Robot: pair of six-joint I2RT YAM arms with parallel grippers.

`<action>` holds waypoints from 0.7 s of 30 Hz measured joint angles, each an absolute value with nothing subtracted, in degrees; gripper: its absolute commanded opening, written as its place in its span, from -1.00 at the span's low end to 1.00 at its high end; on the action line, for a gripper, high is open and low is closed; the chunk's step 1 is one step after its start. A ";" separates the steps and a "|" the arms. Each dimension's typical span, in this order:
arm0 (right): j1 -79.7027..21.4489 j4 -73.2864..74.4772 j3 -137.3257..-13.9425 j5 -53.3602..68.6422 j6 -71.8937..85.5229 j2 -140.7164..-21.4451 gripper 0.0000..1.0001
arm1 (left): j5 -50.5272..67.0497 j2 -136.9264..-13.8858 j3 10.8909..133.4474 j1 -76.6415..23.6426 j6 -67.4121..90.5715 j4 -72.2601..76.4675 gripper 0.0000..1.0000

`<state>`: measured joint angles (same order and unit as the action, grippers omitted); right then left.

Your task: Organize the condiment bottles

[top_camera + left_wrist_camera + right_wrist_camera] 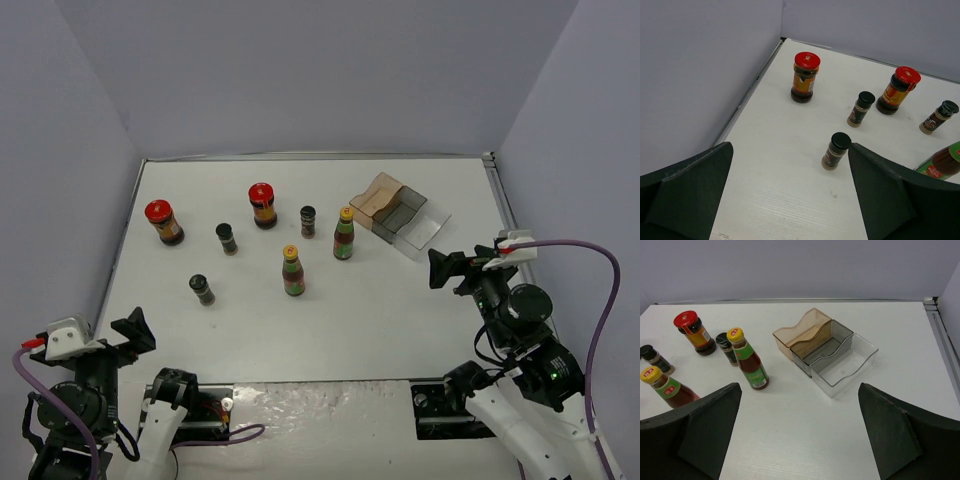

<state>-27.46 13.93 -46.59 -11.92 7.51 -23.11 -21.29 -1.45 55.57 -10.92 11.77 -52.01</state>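
Note:
Several condiment bottles stand on the white table. Two red-lidded jars [163,222] [262,204] stand at the back left. Three tiny dark shakers [227,238] [308,221] [202,289] and two tall yellow-capped bottles [344,233] [292,270] stand around the middle. My left gripper [133,331] is open and empty at the near left, with the nearest shaker [835,150] ahead of it. My right gripper [452,269] is open and empty at the right, facing a tall bottle [749,360] and the tray.
A clear plastic tray [400,215] with brown, grey and clear compartments sits at the back right, also in the right wrist view [826,351]. Grey walls enclose the table on three sides. The arm bases sit at the near edge.

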 measured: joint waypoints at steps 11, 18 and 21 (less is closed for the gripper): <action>-27.46 13.27 -47.05 -3.48 7.69 -30.03 1.00 | -20.46 -5.76 55.58 -10.92 12.05 -50.27 0.94; -27.46 8.58 -47.06 0.06 8.26 -39.25 1.00 | -19.06 -10.23 54.64 -10.92 12.69 -46.05 0.94; -27.48 5.96 -47.29 0.52 8.59 -44.37 1.00 | -18.47 -11.98 52.87 -10.92 13.61 -44.60 0.94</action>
